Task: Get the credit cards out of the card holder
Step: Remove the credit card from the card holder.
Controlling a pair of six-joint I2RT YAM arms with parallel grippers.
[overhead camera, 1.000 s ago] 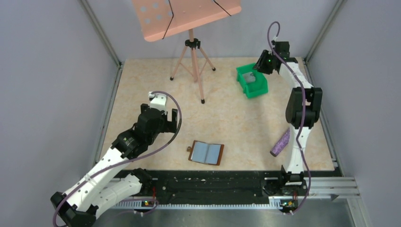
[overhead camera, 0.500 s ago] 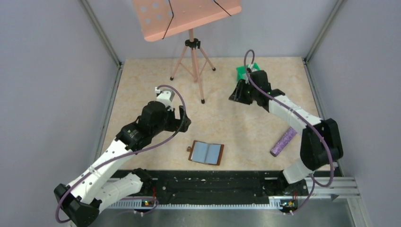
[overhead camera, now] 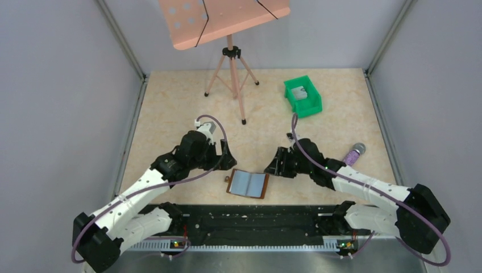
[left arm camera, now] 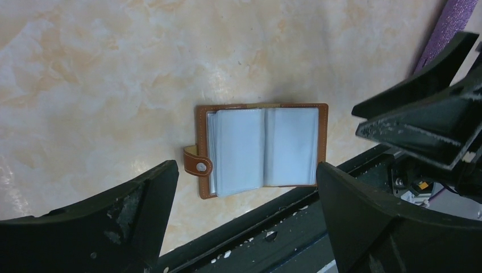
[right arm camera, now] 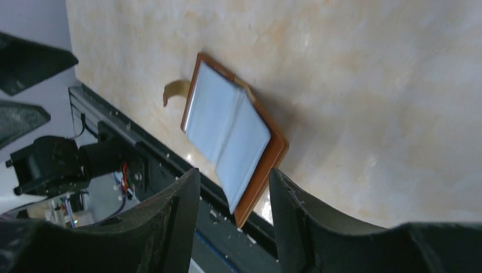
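Note:
The card holder (overhead camera: 248, 184) lies open and flat near the table's front edge, brown leather with two blue-grey inner panels (left arm camera: 264, 148) and a side tab (left arm camera: 196, 164). Whether credit cards sit in its sleeves I cannot tell. One light grey card (overhead camera: 300, 92) lies in the green bin. My left gripper (overhead camera: 226, 160) hovers just left of and behind the holder, its jaws wide open and empty (left arm camera: 247, 187). From the right, my right gripper (overhead camera: 273, 166) hangs beside the holder's right edge (right arm camera: 233, 142), jaws apart with nothing between them (right arm camera: 234, 176).
A green bin (overhead camera: 311, 104) stands at the back right. A pink music stand on a tripod (overhead camera: 230, 57) occupies the back middle. A purple glittery cylinder (overhead camera: 353, 152) lies behind my right arm. The black base rail (overhead camera: 256, 219) runs just in front of the holder.
My right arm has swung from the green bin down to the holder's right side and its jaws have widened. The left arm has moved nearer the holder. The purple cylinder has not moved.

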